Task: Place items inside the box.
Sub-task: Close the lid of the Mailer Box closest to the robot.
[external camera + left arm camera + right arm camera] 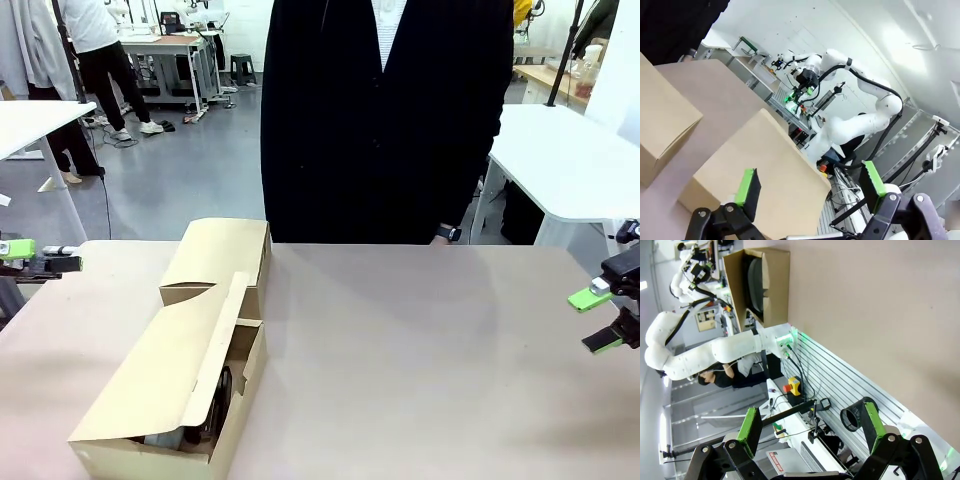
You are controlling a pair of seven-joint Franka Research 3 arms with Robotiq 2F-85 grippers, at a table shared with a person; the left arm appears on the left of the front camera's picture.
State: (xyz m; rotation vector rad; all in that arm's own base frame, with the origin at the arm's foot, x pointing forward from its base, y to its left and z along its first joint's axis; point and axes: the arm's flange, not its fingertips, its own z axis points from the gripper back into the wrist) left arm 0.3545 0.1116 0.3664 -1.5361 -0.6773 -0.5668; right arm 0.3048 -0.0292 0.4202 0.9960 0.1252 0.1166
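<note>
The cardboard box [190, 350] at lower left of the front view runs off the bottom edge, and its folded flap hides nearly everything inside; just a dark rounded shape [220, 395] shows in the gap, too shadowed to name. At the right edge, the right gripper [597, 318] is cut off.

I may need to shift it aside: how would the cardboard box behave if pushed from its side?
The cardboard box lies long and low on the table, so it would probably slide, not tip. Its thin walls and loose flap may flex. Dark items inside could add some weight.
</note>
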